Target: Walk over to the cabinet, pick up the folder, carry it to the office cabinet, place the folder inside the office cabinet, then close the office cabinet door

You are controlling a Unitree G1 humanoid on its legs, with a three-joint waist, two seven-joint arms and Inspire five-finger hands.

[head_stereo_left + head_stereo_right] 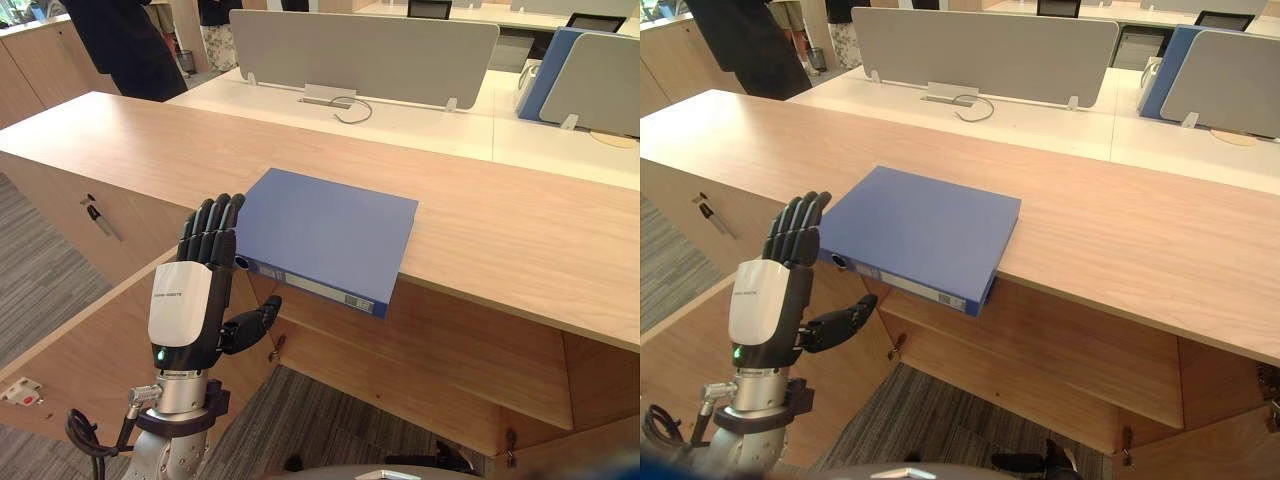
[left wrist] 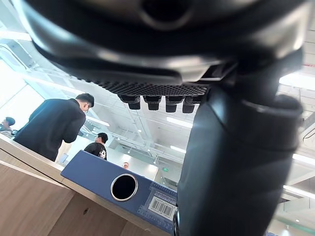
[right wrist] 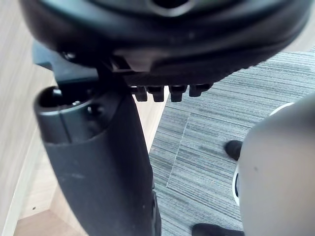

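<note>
A blue folder (image 1: 325, 235) lies flat on the wooden cabinet top (image 1: 520, 240), its spine end hanging over the front edge. The spine with its round finger hole faces my left hand in the left wrist view (image 2: 98, 179). My left hand (image 1: 185, 305) is raised in front of the cabinet, open, fingers straight up. Its fingertips are level with the folder's near left corner, and its thumb reaches out under the spine. I cannot tell whether they touch. My right hand (image 3: 98, 162) hangs open above the grey carpet, holding nothing.
Below the top the cabinet stands open, with a wooden door (image 1: 60, 350) swung out at lower left. A key (image 1: 100, 215) sticks out of the cabinet front on the left. White desks with grey dividers (image 1: 360, 55) lie behind. A person in dark clothes (image 1: 130, 45) stands at back left.
</note>
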